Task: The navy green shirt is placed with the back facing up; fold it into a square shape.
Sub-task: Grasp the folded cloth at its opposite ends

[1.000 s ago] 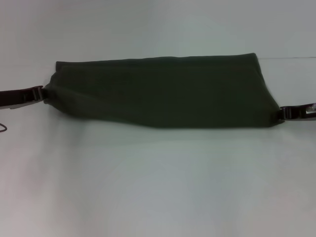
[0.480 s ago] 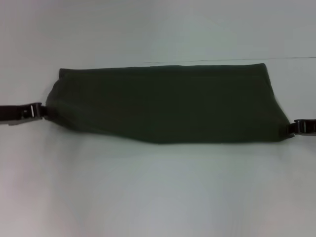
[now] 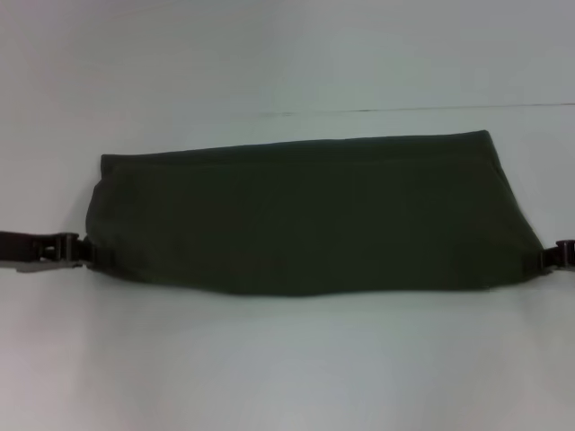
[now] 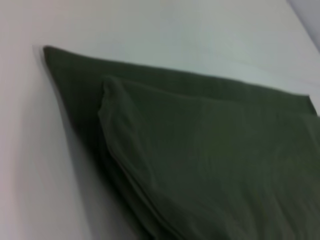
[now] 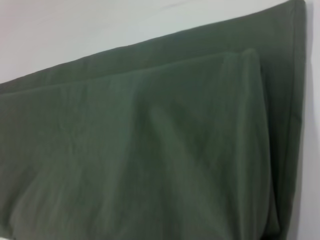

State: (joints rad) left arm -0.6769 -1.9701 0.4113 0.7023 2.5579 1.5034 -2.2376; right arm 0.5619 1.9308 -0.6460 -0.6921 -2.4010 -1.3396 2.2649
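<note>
Left tool point(image 3: 79, 250): gripping the navy green shirt point(image 3: 305, 215) at 9 o'clock, stretching it flat;
Right tool point(image 3: 559, 255): gripping its 3 o'clock corner, keeping layers aligned

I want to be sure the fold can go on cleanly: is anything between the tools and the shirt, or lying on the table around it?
Nothing visible. The left tool and right tool meet the navy green shirt at its two ends, and the white table shows only that cloth.

Navy green shirt point(image 3: 305, 215), folded band.
</note>
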